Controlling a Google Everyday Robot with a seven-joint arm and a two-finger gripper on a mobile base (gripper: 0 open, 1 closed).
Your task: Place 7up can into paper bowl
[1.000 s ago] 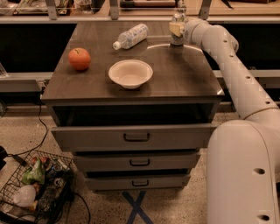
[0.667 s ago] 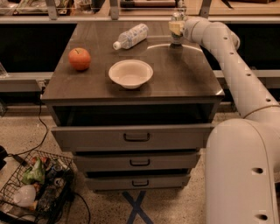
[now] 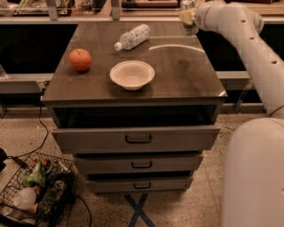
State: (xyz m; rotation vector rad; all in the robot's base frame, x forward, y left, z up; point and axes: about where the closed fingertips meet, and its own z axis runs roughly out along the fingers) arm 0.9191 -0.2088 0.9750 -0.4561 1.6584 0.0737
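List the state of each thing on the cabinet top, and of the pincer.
pincer: over the far right corner.
paper bowl: upright, empty.
7up can: upright at the pincer, not in the paper bowl.
water bottle: lying on its side, cap on.
apple: whole, stem up.

Arm extended forward, tool (image 3: pixel 188 18) raised, far right

— Obstacles around the bowl (image 3: pixel 132 74)?
— Apple (image 3: pixel 80 60) well to its left. Bottle (image 3: pixel 133 37) lying behind it, apart.
— Free room?
— Open table (image 3: pixel 191 75) right and back-right of the bowl, up to the gripper (image 3: pixel 188 18), clamped on the can (image 3: pixel 188 5) beyond.
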